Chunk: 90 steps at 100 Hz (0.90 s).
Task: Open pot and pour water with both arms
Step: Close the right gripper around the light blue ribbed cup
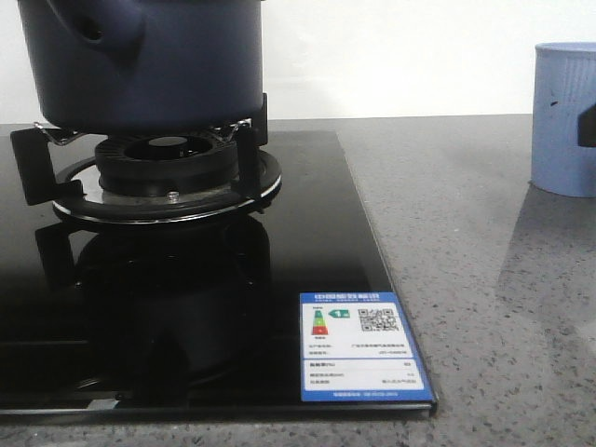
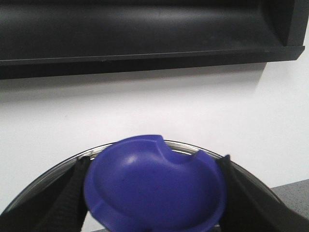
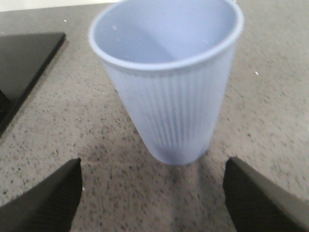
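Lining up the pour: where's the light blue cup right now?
The cup stands upright on the grey countertop at the front view's far right, right of the stove, just ahead of the open right gripper.

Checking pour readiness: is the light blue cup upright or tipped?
Upright. The cup stands on its base on the grey counter, open mouth up. The right gripper has its jaws spread wide, clear of it.

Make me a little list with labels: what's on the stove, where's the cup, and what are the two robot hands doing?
stove: black glass top, burner under the pot
pot: dark blue, sits on the burner stand
cup: light blue, ribbed, upright on the grey counter, right of the stove, looks empty
left gripper: fingers either side of a blue knob on a glass lid
right gripper: open, cup standing between and beyond the fingers, not touching
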Available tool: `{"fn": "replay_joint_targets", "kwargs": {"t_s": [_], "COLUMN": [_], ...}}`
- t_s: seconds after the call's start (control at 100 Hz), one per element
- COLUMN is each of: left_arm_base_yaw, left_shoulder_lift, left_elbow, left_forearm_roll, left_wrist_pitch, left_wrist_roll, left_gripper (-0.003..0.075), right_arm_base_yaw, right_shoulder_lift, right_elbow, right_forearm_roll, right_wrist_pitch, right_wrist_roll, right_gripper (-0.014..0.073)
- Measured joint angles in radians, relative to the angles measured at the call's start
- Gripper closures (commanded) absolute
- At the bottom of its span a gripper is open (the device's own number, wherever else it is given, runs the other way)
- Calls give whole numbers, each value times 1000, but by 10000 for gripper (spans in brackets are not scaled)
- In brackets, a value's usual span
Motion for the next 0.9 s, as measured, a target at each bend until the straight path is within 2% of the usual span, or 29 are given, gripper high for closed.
{"fn": "replay_joint_targets", "kwargs": {"t_s": [0.17,0.55,0.9], "left_arm_base_yaw": [0,0,0], "left_shoulder_lift": [0,0,0], "left_elbow": [0,0,0], "left_forearm_roll": [0,0,0], "left_wrist_pitch": [0,-4,-12], "left_wrist_roll": [0,0,0], "left_gripper": [327,327,327], "right_arm_base_yaw": [5,5,5], "right_shoulder_lift": [71,251,351], "right_elbow": [0,-82,-89], "right_forearm_roll": [0,0,15], "right_wrist_pitch": [-105,-180,-268], "right_wrist_roll": [0,-2,-2], "right_gripper": [48,48,48]}}
